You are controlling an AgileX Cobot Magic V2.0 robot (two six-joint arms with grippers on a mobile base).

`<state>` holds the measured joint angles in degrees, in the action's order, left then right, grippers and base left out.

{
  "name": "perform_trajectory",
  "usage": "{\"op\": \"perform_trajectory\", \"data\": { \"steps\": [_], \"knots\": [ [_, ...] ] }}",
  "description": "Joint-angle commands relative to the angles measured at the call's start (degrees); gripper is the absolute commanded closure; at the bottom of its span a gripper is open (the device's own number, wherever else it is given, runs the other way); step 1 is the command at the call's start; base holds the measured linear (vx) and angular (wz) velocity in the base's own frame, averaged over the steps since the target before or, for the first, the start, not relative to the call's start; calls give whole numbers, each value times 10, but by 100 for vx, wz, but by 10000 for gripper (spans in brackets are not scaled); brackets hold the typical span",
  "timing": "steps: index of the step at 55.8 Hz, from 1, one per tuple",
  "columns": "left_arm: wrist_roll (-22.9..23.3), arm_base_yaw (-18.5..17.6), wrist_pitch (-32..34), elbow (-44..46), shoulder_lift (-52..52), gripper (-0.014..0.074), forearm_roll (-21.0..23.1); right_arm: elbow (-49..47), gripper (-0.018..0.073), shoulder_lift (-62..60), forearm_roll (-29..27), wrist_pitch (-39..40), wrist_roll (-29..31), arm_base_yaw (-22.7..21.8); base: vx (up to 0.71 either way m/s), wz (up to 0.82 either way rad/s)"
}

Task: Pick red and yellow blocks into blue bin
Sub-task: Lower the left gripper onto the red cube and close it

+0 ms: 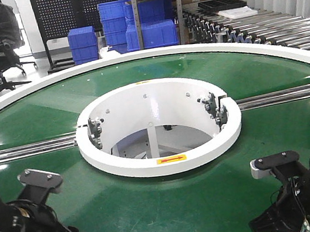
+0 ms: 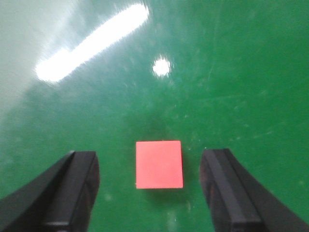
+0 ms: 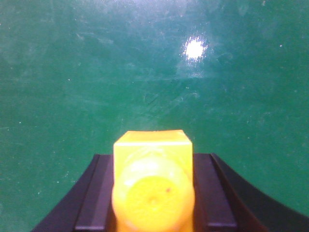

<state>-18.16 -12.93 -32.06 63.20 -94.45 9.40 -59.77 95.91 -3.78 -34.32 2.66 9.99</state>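
While the left gripper (image 2: 148, 162) stands wide above the red block (image 2: 159, 164) on the belt (image 2: 241, 72), apparently not touching, the right gripper (image 3: 153, 163) clamps the yellow block (image 3: 153, 186).

Fig. 1. One sign only can be read. A small yellow rectangular sticker (image 1: 171, 159) stands on the outer wall of the wide white metal ring (image 1: 121, 162) set in the middle of the green round table (image 1: 160, 216). The sticker sits on the part of the ring nearest the onlooker, about midway along that front curve. It bears a single red arrow lying level along the wall, with its head apparently toward the robot's right. Any lettering on the sticker is too small to make out. Away from the ring, in the front view and both wrist views, no word, brand or number is legible.
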Motion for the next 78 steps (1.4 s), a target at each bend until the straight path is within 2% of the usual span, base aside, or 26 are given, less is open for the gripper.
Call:
{"op": "perform_trajectory", "data": {
  "steps": [1,61,72,78],
  "knots": [
    [4,0,27,21,4,27,9,-16,570,-27,2,22,7,0,0,0],
    [2,0,31,36,-90,29,10,-16,570,-27,3,31,7,0,0,0],
    [2,0,32,36,-98,83,10,-16,570,-27,3,29,7,0,0,0],
    [2,0,32,36,-102,150,10,-16,570,-27,3,29,7,0,0,0]
  ]
}}
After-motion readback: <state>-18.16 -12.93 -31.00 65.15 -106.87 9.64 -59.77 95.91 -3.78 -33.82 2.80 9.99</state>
